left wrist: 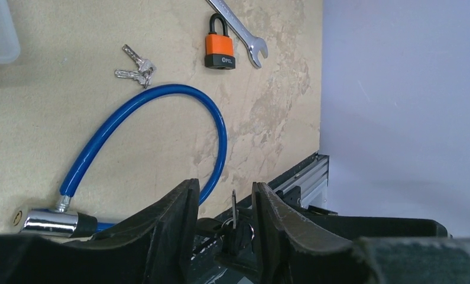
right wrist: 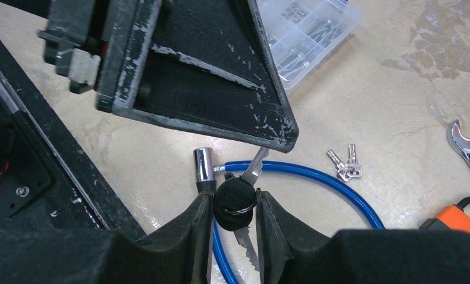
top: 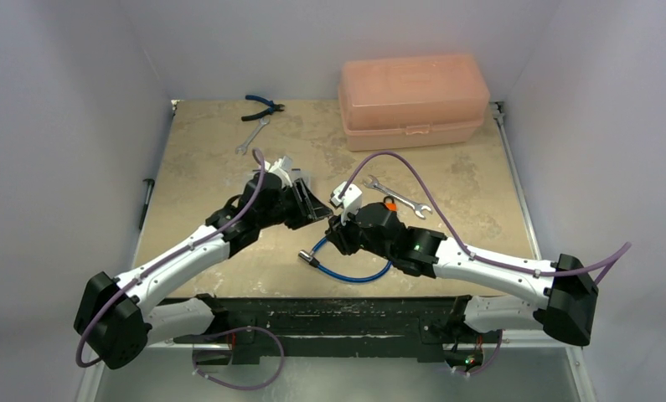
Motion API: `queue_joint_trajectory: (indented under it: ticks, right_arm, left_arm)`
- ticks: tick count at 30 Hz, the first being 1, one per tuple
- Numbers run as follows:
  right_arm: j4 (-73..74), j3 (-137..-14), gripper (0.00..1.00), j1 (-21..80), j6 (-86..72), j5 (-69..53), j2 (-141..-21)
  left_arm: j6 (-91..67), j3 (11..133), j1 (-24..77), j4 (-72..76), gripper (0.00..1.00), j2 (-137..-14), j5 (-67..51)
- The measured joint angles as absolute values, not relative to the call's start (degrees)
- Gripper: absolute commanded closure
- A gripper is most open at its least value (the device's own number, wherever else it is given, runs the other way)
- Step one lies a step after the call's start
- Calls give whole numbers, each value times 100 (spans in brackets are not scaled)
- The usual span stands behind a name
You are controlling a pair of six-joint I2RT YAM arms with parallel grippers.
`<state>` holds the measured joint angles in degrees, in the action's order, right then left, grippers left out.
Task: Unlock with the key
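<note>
My right gripper [right wrist: 232, 194] is shut on the black plastic head of the key [right wrist: 235, 198]. One blade points up toward the left gripper's finger [right wrist: 220, 77]; the like key hangs below. In the left wrist view the blade [left wrist: 233, 204] stands edge-on between the fingers of my left gripper [left wrist: 223, 186], which is open with a gap on each side. The two grippers meet mid-table [top: 317, 209] [top: 336, 224]. The orange padlock [left wrist: 220, 50] lies on the table. A blue cable lock [right wrist: 315, 174] with a chrome cylinder [right wrist: 204, 165] lies beneath the grippers.
A bare silver key bunch [left wrist: 136, 70] lies just outside the cable loop. A wrench [left wrist: 244, 35] lies beside the padlock. Another wrench [top: 252, 136] and blue pliers [top: 262, 105] are at the back left, a pink toolbox [top: 413, 100] at the back right. A clear parts box [right wrist: 309, 35] stands nearby.
</note>
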<state>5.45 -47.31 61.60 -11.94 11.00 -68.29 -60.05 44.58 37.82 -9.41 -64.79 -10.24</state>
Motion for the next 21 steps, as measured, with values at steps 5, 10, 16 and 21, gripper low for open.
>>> queue_joint_trajectory:
  ticks: [5,10,16,21]
  right_arm:
    - [526,-4731,100,6160,-1194,1103,-6829]
    - [513,-4731,100,6160,-1190,1107,-6829]
    - [526,-4731,97,6160,-1184,1135,-6831]
    - [526,-4731,5,6160,-1267,1131,-6829]
  left_arm:
    - [-6099,4418,3782,-685,66,-6659,-1098]
    - [-6208,4377,3789,-475,79,-6757,-1205]
    - [-6305,4324,3865,-294,100,-6790,-1223]
    - [-6329,4322,3929,-165,100,-6814,-1173]
